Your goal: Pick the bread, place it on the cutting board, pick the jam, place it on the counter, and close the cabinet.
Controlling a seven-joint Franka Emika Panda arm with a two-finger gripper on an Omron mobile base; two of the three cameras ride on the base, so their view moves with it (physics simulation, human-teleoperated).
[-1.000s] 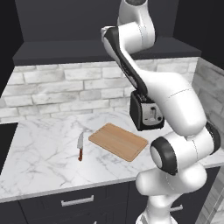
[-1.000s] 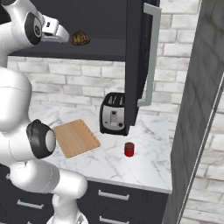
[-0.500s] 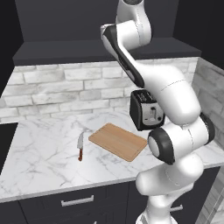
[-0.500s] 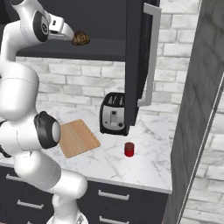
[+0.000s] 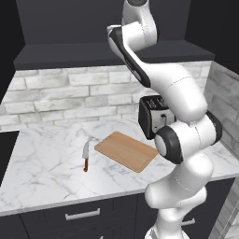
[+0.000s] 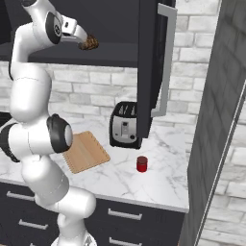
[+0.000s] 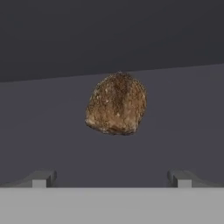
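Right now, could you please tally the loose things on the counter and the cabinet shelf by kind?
Bread: 1
Jam jar: 1
Cutting board: 1
Knife: 1
Toaster: 1
Total: 5

Kitchen: marble counter (image 5: 42, 172), toaster (image 6: 124, 126), cabinet (image 6: 146, 72).
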